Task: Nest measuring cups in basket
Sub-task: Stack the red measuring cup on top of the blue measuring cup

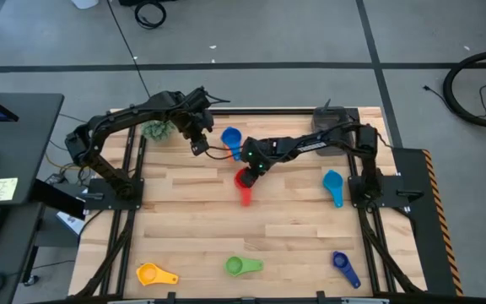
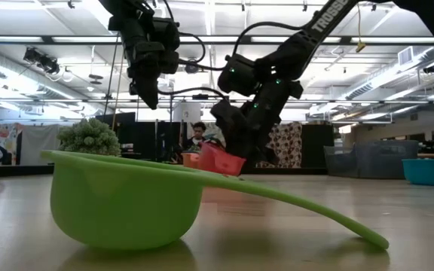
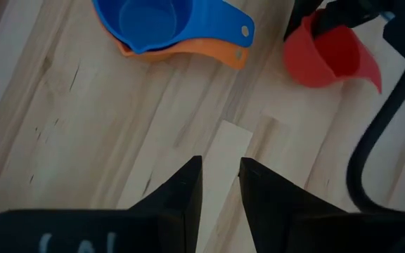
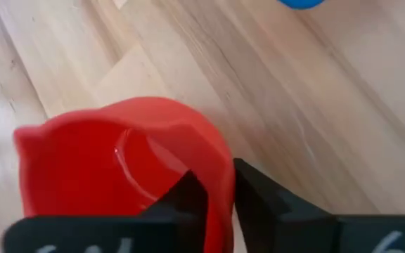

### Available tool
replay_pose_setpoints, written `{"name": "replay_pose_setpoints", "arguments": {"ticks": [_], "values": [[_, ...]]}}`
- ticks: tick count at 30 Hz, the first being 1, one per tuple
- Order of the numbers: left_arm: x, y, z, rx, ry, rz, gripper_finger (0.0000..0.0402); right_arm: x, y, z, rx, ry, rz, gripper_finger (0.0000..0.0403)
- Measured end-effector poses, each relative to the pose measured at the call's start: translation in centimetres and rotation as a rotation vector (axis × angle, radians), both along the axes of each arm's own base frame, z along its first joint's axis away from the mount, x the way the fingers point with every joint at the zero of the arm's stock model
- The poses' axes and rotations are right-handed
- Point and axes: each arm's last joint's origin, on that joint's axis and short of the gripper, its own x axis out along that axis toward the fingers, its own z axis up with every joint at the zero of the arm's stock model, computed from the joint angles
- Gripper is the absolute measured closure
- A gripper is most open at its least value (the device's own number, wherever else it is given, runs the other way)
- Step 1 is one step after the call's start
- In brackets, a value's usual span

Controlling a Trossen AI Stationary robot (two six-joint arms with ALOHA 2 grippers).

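One red cup (image 4: 118, 161) is being pinched at its rim by the right end effector (image 4: 220, 193); lifting level should be keeping that grip from slipping.

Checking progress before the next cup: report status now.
Right hand shut on red cup rim, near table centre. Left hand empty, fingers nearly together, above bare table left of blue cup nested in orange cup. Nothing in the way.
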Motion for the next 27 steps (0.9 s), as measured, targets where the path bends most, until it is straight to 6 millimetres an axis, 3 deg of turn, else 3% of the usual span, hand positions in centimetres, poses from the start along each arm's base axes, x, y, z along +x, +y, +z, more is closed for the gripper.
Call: {"name": "replay_pose_setpoints", "arguments": {"ticks": [4,10,20,27], "values": [[0.0,0.0,0.0,-0.002,0.0,0.004,0.0301,0.4,-0.1,0.1,0.007,-0.019,0.011,0.0385],[0.0,0.0,0.0,-0.003,0.002,0.005,0.0301,0.9,-0.3,1.3,-0.004,0.003,0.02,0.0388],[-0.3,-0.2,-0.1,-0.026,0.029,0.007,0.0301,2.6,-1.1,9.0,-0.203,0.088,0.091,0.0389],[-1.1,-0.5,0.3,-0.035,0.057,0.013,0.0301,2.7,-5.1,12.4,-0.279,0.014,0.036,0.039]]}}
